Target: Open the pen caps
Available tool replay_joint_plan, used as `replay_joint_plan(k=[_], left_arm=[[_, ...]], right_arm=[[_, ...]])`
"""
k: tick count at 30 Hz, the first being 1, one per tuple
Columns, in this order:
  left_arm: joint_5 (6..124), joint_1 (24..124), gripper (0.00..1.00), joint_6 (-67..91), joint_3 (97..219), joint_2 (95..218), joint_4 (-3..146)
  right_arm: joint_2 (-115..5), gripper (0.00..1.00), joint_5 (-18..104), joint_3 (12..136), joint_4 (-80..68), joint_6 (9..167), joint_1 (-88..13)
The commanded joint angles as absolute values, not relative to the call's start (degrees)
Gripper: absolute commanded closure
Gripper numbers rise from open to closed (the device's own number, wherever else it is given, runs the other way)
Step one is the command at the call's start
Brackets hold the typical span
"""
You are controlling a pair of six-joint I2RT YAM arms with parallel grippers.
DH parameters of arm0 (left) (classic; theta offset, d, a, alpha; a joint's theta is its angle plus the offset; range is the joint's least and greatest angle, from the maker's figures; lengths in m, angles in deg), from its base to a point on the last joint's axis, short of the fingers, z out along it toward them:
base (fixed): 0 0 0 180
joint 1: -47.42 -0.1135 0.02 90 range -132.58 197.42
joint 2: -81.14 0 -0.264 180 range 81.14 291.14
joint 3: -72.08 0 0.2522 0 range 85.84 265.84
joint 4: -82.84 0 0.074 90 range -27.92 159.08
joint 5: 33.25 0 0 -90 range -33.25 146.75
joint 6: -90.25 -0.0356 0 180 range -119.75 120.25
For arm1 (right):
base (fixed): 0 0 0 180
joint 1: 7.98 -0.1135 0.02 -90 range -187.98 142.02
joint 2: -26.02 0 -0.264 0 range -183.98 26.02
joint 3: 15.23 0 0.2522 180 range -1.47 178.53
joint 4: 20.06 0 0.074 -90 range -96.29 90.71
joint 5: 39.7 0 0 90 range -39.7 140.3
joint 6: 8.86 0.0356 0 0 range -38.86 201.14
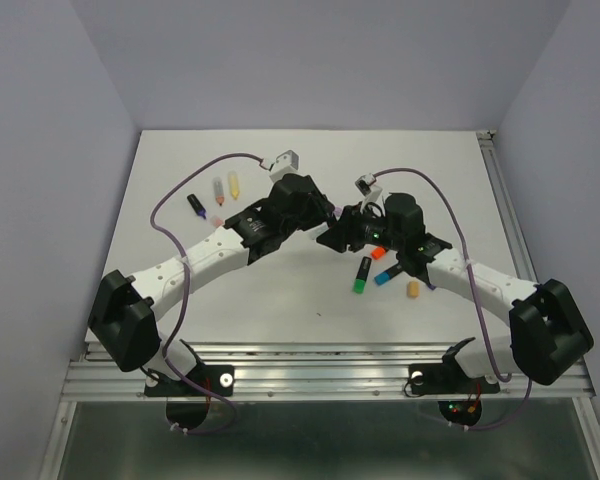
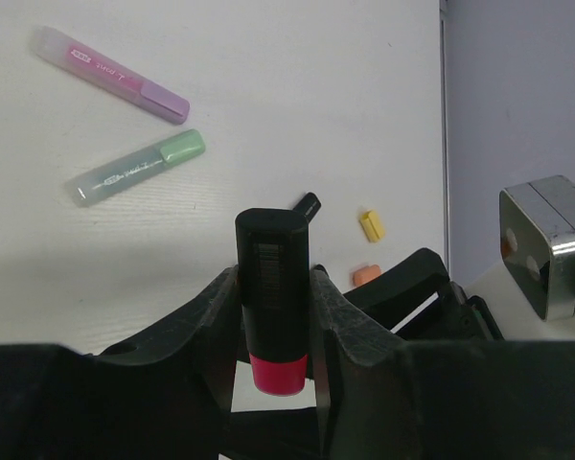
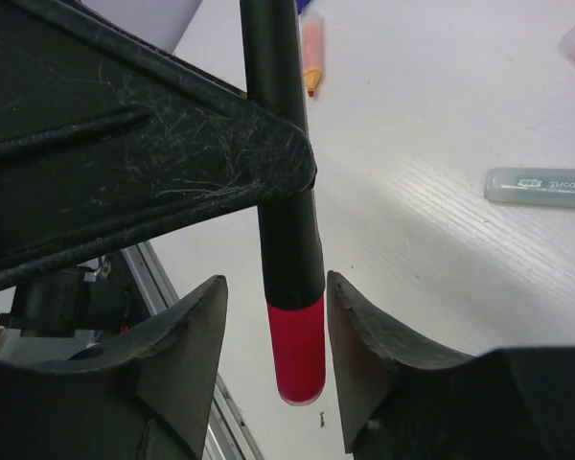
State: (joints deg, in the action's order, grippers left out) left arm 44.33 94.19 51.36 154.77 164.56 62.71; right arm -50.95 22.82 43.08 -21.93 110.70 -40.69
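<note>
Jaws of the left gripper (image 2: 273, 280) pinched a stubby black-barrelled highlighter pen (image 2: 271, 240) over the middle of the white tabletop (image 1: 280, 300). The right gripper (image 3: 275, 287) had its jaws spread either side of the pen's red plastic cap (image 3: 297, 350), slim gaps showing. Loose pastel pens (image 1: 218, 188) lay toward ten o'clock.

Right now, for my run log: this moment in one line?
left gripper: shut on black pen | right gripper: open, straddling red cap | red cap: on

A red-capped black plastic pen (image 2: 271, 268) sits between the left end effector (image 2: 273, 287) and right end effector (image 3: 276, 297), over the white bench (image 1: 280, 300). Back-left lie three short pens (image 1: 218, 190).
</note>
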Motion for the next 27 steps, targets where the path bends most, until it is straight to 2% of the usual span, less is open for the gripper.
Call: replay_joint_plan(k=[1, 7, 11, 17, 21, 27], left_arm=[[43.92, 93.92, 1.00, 52.10, 154.40, 162.88, 64.78], [43.83, 92.43, 1.00, 53.07, 154.57, 163.49, 65.21], [43.92, 91.02, 1.00, 53.77, 154.66, 164.46, 66.18], [43.14, 86.28, 1.00, 52.54, 154.75, 166.74, 71.63], [42.25, 80.32, 1.00, 51.40, 156.24, 169.20, 74.79], [38.12, 76.87, 1.00, 49.99, 159.57, 172.89, 76.03]], right_arm=[[-50.62, 0.51, 21.65, 46.52, -25.63, 110.14, -41.29], [-50.00, 0.71, 21.47, 46.87, -23.79, 109.79, -41.46], [-50.27, 0.99, 20.42, 47.39, -22.65, 110.40, -41.46], [-48.78, 0.99, 18.48, 45.47, -22.56, 111.81, -43.13], [-45.61, 0.99, 16.38, 41.43, -23.86, 114.01, -45.93], [-41.75, 0.99, 15.76, 32.73, -27.91, 118.40, -49.46]])
